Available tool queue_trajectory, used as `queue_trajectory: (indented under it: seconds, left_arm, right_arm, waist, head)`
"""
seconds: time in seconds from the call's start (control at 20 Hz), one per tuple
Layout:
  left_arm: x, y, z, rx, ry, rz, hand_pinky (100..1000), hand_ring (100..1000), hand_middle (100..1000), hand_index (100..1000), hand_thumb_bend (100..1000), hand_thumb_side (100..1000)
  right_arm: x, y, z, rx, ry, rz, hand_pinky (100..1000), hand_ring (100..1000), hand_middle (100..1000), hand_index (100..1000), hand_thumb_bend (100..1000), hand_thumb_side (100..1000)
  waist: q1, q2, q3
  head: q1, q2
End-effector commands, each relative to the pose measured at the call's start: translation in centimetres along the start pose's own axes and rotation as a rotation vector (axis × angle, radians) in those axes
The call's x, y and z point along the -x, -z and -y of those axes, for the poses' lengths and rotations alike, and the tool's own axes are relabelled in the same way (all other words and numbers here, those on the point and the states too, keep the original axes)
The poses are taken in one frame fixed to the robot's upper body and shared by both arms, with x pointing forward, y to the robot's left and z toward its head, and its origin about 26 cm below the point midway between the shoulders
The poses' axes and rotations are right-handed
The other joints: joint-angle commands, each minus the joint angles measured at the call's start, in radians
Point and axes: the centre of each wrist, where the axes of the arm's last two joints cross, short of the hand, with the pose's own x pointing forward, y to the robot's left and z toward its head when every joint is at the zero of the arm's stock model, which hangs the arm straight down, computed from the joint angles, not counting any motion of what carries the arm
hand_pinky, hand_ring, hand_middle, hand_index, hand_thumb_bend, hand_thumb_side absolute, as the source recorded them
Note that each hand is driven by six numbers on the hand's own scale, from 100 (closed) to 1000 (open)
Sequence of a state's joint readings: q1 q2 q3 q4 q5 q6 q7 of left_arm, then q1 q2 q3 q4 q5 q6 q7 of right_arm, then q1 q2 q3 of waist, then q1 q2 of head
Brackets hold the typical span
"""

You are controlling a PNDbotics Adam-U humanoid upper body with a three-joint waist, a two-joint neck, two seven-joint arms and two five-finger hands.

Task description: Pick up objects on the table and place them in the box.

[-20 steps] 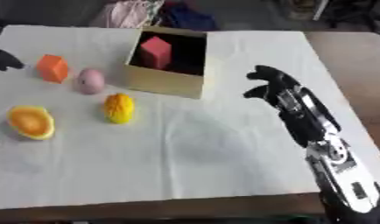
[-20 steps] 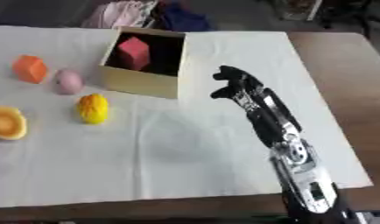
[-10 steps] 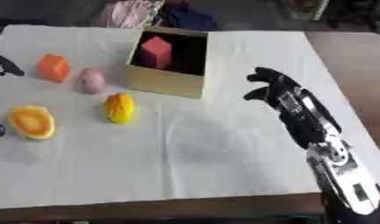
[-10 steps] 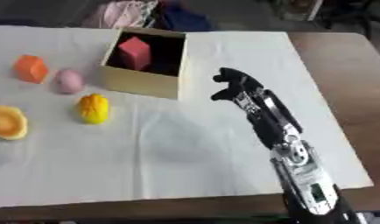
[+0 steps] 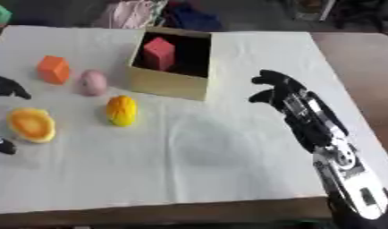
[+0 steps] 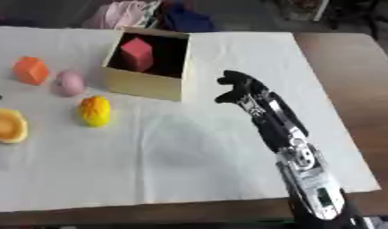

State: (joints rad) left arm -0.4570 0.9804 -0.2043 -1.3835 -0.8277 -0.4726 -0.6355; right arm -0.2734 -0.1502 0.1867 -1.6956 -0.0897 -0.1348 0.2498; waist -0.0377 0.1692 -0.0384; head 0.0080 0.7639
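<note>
Four loose things lie on the white cloth left of the box (image 5: 172, 85): an orange block (image 5: 54, 69) farthest back, a pink egg shape (image 5: 93, 82) just beside it, a yellow ribbed fruit (image 5: 121, 110) nearer the front, and an orange-yellow piece (image 5: 31, 124) close to the left edge. One red block (image 5: 159, 53) already sits inside the box, which is open at the top (its tan front wall faces the camera). Right hand (image 5: 277, 88) hangs over the cloth to the right of the box, fingers curled, holding nothing, apart from every object. Left hand (image 5: 8, 86) shows only as dark fingers at the left edge, near the orange block; whether they are spread or closed I cannot tell. Cloth covers most of the desk (image 6: 338, 62), bare brown at the right.
</note>
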Motion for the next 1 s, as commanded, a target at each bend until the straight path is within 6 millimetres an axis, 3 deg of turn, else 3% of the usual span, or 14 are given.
queue_trajectory:
  seconds: [0.05, 0.1, 0.15, 0.5, 0.65, 1.0]
  left_arm:
    - [0.7, -0.4, 0.0, 0.097, 0.094, 0.034, 837, 831, 883, 955, 850, 680]
    - [0.7, -0.2, 0.2, 0.086, 0.094, 0.023, 835, 829, 882, 953, 852, 658]
    - [0.7, -0.1, 0.2, 0.073, 0.095, 0.012, 829, 819, 872, 947, 856, 581]
    - [0.4, 0.9, 0.7, -0.019, 0.109, -0.016, 825, 812, 867, 942, 860, 581]
    - [0.4, 1.2, 0.9, -0.063, 0.111, -0.017, 800, 774, 824, 910, 860, 588]
    - [0.3, 1.7, 1.4, -0.173, 0.107, -0.03, 745, 691, 742, 830, 754, 573]
  right_arm:
    - [-0.6, 0.4, 0.3, -0.011, -0.014, 0.022, 819, 685, 804, 891, 100, 761]
    - [-0.6, 0.4, 0.3, -0.011, -0.014, 0.021, 819, 685, 804, 891, 100, 761]
    - [-0.6, 0.4, 0.3, -0.01, -0.013, 0.021, 819, 685, 804, 890, 100, 761]
    - [-0.6, 0.4, 0.3, -0.011, -0.014, 0.022, 819, 686, 803, 890, 100, 762]
    - [-0.6, 0.4, 0.3, -0.01, -0.013, 0.021, 819, 687, 803, 890, 100, 765]
    - [-0.5, 0.3, 0.3, -0.007, -0.012, 0.019, 819, 687, 803, 890, 100, 770]
  waist:
    - [0.009, -0.014, 0.0]
    - [0.009, -0.014, 0.0]
    - [0.009, -0.014, 0.001]
    - [0.008, -0.015, 0.001]
    - [0.008, -0.015, 0.0]
    - [0.008, -0.014, -0.001]
  head:
    - [0.003, -0.007]
    - [0.003, -0.007]
    - [0.002, -0.007]
    - [0.003, -0.01]
    - [0.004, -0.011]
    - [0.005, -0.012]
